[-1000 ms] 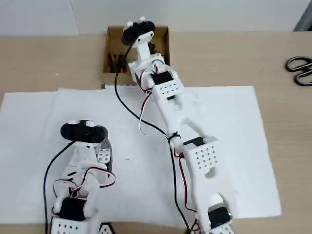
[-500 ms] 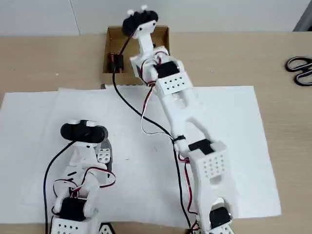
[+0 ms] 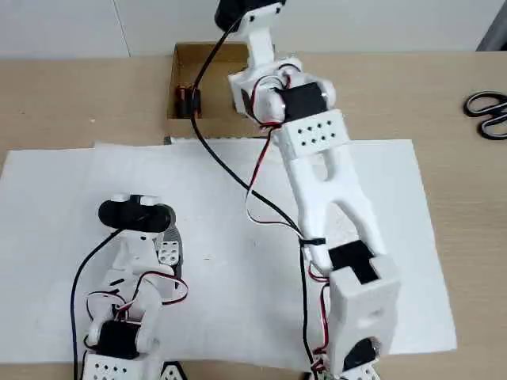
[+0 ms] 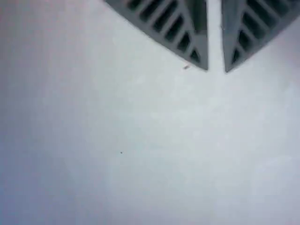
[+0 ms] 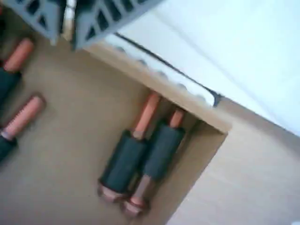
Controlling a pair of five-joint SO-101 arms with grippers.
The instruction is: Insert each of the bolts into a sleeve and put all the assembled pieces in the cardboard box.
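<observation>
The cardboard box (image 3: 218,70) sits at the table's far edge, with my right arm (image 3: 313,134) stretched over it. In the right wrist view, my right gripper (image 5: 70,26) hangs shut and empty above the box floor (image 5: 70,140). Two assembled pieces (image 5: 140,157), copper bolts in black sleeves, lie side by side in a corner of the box. Two more assembled pieces (image 5: 11,98) lie near the fingers. From above, dark pieces (image 3: 188,100) show by the box's left wall. My left gripper (image 4: 216,69) rests shut and empty over white paper; from above the left gripper (image 3: 172,247) is near the front left.
A large white paper sheet (image 3: 380,206) covers the middle of the wooden table. Scissors (image 3: 487,115) lie at the far right edge. The right arm's black cable (image 3: 226,162) trails across the paper between the two arms.
The right arm's wrist has lifted and swung toward the back right above the box, uncovering more of the box floor. The left arm has kept still.
</observation>
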